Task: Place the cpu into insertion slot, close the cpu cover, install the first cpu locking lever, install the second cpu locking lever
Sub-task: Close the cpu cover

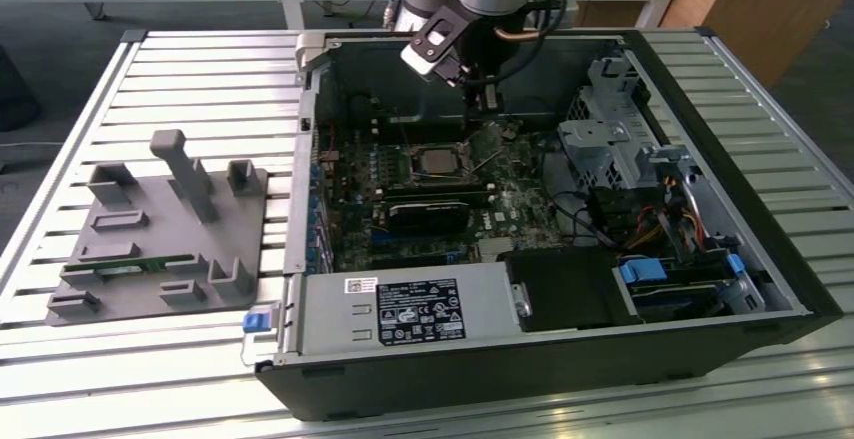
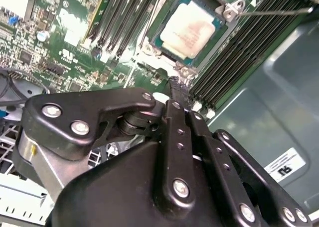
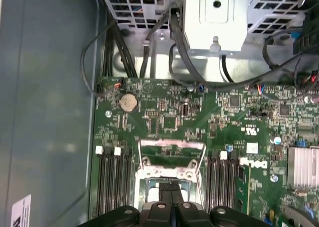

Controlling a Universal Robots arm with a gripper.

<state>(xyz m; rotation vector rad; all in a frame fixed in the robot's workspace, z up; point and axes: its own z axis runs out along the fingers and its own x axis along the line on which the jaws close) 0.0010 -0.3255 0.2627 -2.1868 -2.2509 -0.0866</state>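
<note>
The cpu (image 2: 188, 32), a small square chip with a dull silver top, lies flat in the insertion slot (image 2: 155, 40) on the green motherboard; in the exterior view the cpu (image 1: 438, 160) sits mid-board. The cpu cover (image 3: 172, 146), a thin silvery frame, appears raised on its hinge over the slot. A thin metal locking lever (image 2: 279, 10) sticks out sideways from one socket corner. My gripper (image 2: 177, 85) hangs just above the board beside the slot, its black fingers pressed together with nothing seen between them. Its tips (image 3: 172, 188) sit by the foot of the raised frame.
The open computer case (image 1: 320, 54) lies on a slatted table. A black graphics card (image 1: 427, 209), a power supply (image 1: 400, 314), a metal drive cage (image 1: 607, 144) and loose cables (image 3: 149, 43) surround the socket. Memory slots (image 2: 249, 43) flank it. A grey fixture tray (image 1: 160, 229) lies at the exterior view's left.
</note>
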